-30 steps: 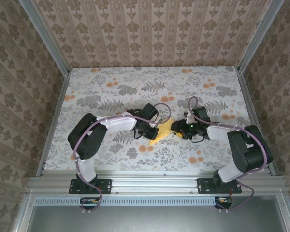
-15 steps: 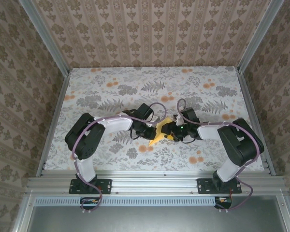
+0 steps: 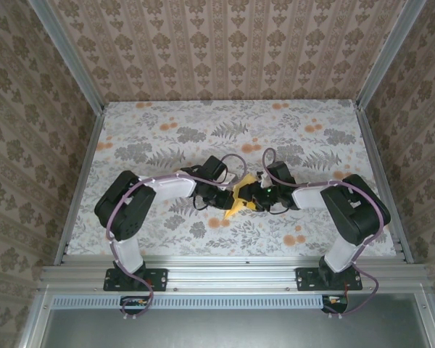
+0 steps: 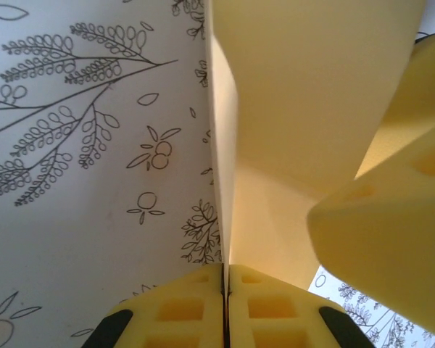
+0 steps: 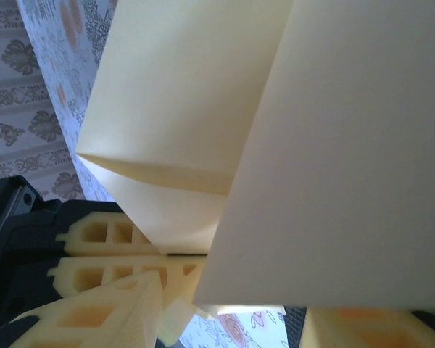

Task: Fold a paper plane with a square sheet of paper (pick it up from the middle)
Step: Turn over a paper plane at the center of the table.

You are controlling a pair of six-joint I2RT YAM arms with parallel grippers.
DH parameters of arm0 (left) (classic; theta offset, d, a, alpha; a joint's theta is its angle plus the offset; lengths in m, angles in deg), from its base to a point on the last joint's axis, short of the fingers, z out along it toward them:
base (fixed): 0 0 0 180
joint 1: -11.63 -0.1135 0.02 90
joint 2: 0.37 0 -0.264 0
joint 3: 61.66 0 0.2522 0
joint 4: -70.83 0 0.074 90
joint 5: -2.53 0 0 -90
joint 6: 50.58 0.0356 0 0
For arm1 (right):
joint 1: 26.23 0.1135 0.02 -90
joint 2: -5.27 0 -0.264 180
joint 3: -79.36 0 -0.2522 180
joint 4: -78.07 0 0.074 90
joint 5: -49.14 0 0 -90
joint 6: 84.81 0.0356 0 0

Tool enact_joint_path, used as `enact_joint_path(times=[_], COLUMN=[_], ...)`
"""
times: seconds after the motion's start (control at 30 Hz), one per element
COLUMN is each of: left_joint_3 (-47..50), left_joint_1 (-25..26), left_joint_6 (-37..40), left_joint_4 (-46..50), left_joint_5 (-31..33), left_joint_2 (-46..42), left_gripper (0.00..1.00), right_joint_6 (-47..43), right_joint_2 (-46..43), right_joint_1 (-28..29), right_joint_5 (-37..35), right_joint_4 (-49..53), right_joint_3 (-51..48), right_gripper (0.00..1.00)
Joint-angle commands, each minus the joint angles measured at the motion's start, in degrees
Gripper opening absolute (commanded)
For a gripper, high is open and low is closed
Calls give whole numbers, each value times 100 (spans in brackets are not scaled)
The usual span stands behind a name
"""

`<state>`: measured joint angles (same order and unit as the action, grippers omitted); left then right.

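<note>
The yellow-orange sheet of paper (image 3: 237,203) is folded and stands up off the cloth at the table's middle, one pointed corner toward the near edge. I cannot tell if it has the paper plane's shape. My left gripper (image 3: 230,196) is shut on its edge; the pads (image 4: 196,304) press together on the paper (image 4: 312,94). My right gripper (image 3: 252,197) faces it from the right, open, its jaws (image 5: 235,319) apart around a hanging flap of the paper (image 5: 348,145). One right finger (image 4: 391,246) shows beside the sheet. The left fingers (image 5: 109,250) are in plain view.
A floral cloth (image 3: 203,123) covers the table. Aluminium rails run along the left side (image 3: 82,181) and the near edge (image 3: 232,275). Patterned walls close in the back and both sides. Both arms crowd the middle.
My right gripper has moved left, up close to the left gripper. The paper between them has been pushed from lying fairly flat into a taller, tighter fold. The left gripper has stayed shut.
</note>
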<state>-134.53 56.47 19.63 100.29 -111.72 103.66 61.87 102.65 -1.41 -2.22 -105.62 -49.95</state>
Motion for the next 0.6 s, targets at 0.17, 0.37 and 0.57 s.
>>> enact_joint_path(times=[0.17,0.37,0.57], left_joint_3=[176,248,323], left_joint_1=[-76,-105,-135], left_joint_6=[-192,-275,-358], left_joint_4=[-266,-381,-489], left_joint_5=[-263,-352,-445], left_joint_2=[-328,-416,-446], left_gripper=[8,8,8], right_joint_6=[525,546,608], right_joint_2=[2,-84,-104], right_joint_1=[102,102,119], right_joint_5=[66,-71,-127], right_joint_4=[-566,-480,-504], right_joint_3=[-145,-221,-264], right_gripper=[48,46,37])
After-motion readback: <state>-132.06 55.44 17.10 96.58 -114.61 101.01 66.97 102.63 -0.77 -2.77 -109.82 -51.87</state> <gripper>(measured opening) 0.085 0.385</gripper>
